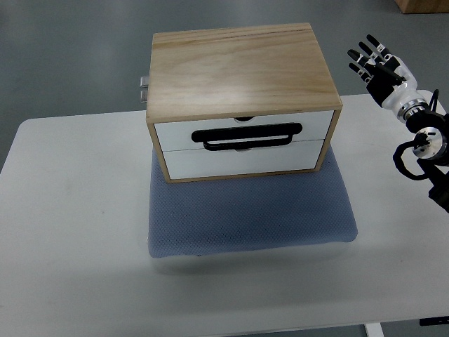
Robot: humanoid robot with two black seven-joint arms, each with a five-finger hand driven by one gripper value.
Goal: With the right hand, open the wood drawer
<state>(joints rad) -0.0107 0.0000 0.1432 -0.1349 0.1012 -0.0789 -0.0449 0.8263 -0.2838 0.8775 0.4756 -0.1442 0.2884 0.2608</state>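
The near part of the white desk (77, 232) is bare, with only faint scuffs on its surface toward 8 o'clock. Just above the middle of the desk lies a blue-grey mesh cushion (252, 217), its near edge curling slightly off the surface. On the far half of that cushion sits the wood drawer box (238, 70), a pale plywood case with a plain grained top and two white drawer fronts stacked one above the other facing the camera. A black loop handle (249, 135) lies flat across the seam between the two fronts, at the centre of the picture, and both drawers sit flush with the case. At 10 o'clock from the handle, a small metal fitting (143, 87) sticks out from the far left side of the box. At 3 o'clock, the right arm (424, 147) comes in from the right edge with black cabling and joints over the desk's right end. Its right hand (379, 67) is raised at about 2 o'clock, well apart from the box and to the right of its top, with the black-tipped fingers (365, 55) spread wide and extended away from the camera, holding nothing. Beyond the desk, grey floor (70, 49) fills the far part of the view.
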